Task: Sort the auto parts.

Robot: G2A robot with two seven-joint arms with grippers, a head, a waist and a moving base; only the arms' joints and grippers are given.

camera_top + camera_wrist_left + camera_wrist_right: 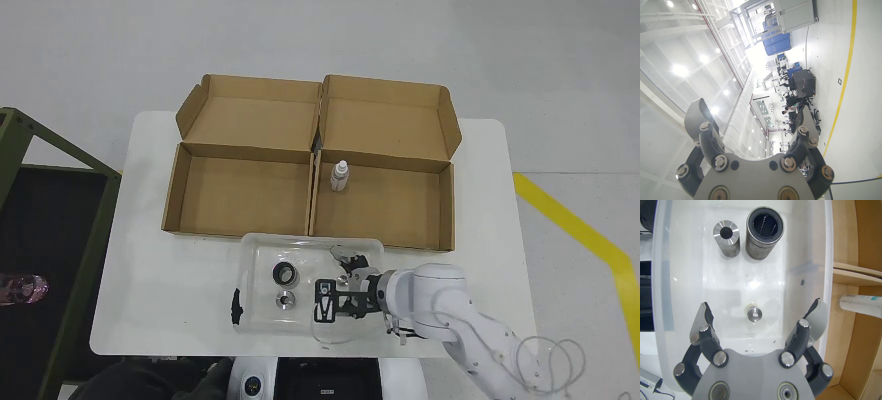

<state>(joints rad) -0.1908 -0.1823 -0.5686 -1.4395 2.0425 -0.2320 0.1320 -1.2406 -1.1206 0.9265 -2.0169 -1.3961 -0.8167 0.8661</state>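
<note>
Top view looks down on a white tabletop (160, 290) carrying 2 open cardboard boxes side by side, the left box (240, 195) and the right box (400, 210). The right one holds 1 small white bottle (340, 177), standing close to the wall it shares with its neighbour. Just in front of the boxes, nearest the robot, sits 1 clear tray (262, 243). It seems to serve as the supply bin, with the boxes as the places to sort into. Right wrist view looks into that tray and shows 3 parts. 1 large linear bearing (762, 236) and 1 smaller steel sleeve (727, 239) stand upright close beside each other, though I cannot tell whether they touch. 1 small metal fitting (754, 314) stands alone, apart from them. The right claw (761, 306) hangs over the tray with its jaws spread wide and nothing gripped. The small metal fitting sits roughly centred in the gap, which suggests the claw is lined up to take that piece next. Left wrist view shows the left claw (751, 106) pointed up toward the ceiling, jaws apart and holding nothing. It is probably kept out of the way so that the right arm has the tray to itself.
</note>
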